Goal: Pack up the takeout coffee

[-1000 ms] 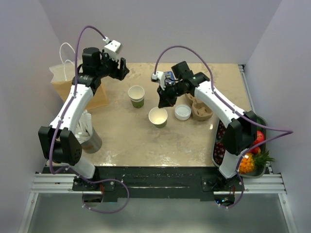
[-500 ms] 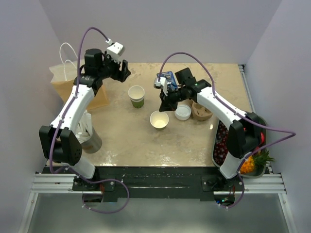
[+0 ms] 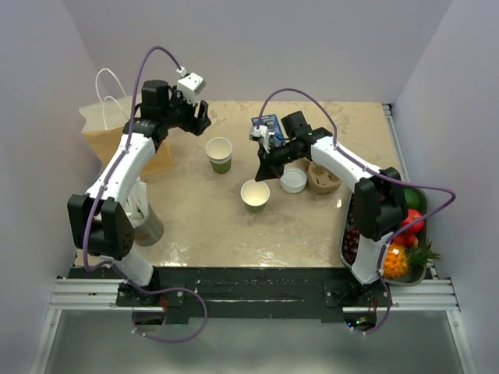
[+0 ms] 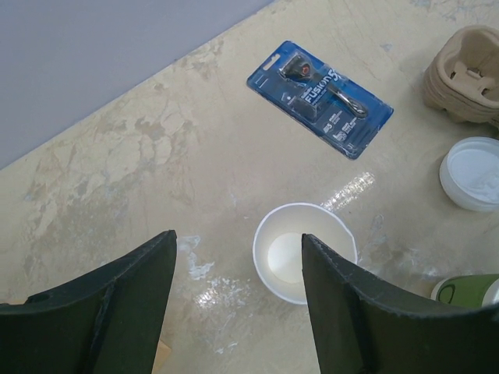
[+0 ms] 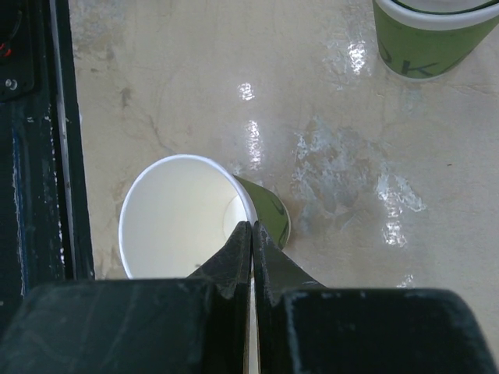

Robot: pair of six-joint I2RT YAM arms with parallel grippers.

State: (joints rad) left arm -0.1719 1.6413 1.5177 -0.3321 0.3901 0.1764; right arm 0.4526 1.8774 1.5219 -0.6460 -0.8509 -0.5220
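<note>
Three green-and-cream paper cups to choose from, nested far pair [image 3: 219, 153] and near cup [image 3: 255, 195], all upright and open-mouthed around mid-table, a little apart, none wearing the white lid [image 3: 294, 181]. Lies loose instead, just right of the near cup and just beside the cardboard cup carrier [image 3: 323, 178]. No telling the takeout coffee from its twins as things stand; no liquid visible in any from above. Looks light, thin-walled, quick to crush or tip. Best taken around the green body below the cream band, gently, never by a hard pinch on the lip. Probably wants that lid pressed on before any packing. Right gripper [image 5: 251, 227] poised at the near cup's rim, jaws pressed together, the rim pinched between them. Left gripper [image 4: 238, 240] hovering above and behind the far pair, jaws wide apart, empty. Moving outward: blue razor pack [image 4: 320, 97] flat toward the back edge, brown paper bag [image 3: 101, 132] with white handles at the far left corner, presumably the destination, and a fruit tray [image 3: 419, 274] hard against the right edge. Plenty of bare table [image 3: 203, 226] toward the near side for a swing. Tighter on the right, with lid, carrier and forearm bunched together. Side walls close in too, so keep any carry to the bag low and short.
</note>
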